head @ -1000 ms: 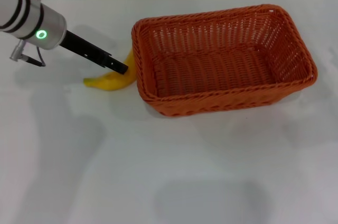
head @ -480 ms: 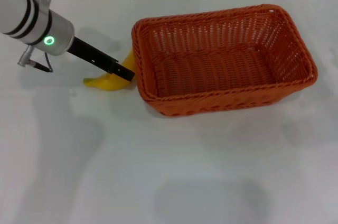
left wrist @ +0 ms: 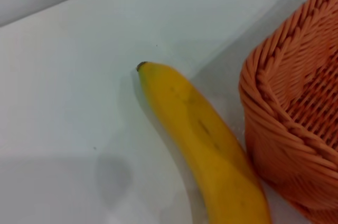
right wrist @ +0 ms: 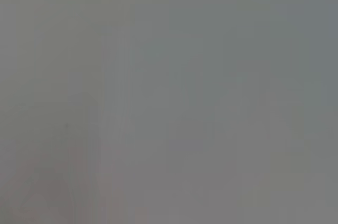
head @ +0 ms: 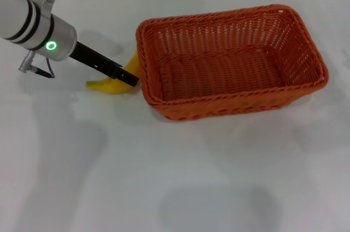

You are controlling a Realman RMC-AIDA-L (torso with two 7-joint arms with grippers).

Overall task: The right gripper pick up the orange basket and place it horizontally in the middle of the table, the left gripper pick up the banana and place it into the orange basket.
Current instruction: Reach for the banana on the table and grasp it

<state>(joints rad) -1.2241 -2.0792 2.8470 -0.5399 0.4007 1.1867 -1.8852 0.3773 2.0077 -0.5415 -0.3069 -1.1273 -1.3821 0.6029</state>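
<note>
The orange basket (head: 229,61) is seen lying lengthwise near the middle of the white surface (head: 164,177), so that step is judged done; the banana step is in hand. The banana (head: 117,79) lies flat on the surface just beside the basket's left end wall, its far end touching or nearly touching the weave. The left gripper (head: 130,79) is reached down at a slant onto the banana, beside the same wall; whether it is wide or closed cannot be told. A firm grasp and a lift over the rim are called for next. The right gripper is not seen.
</note>
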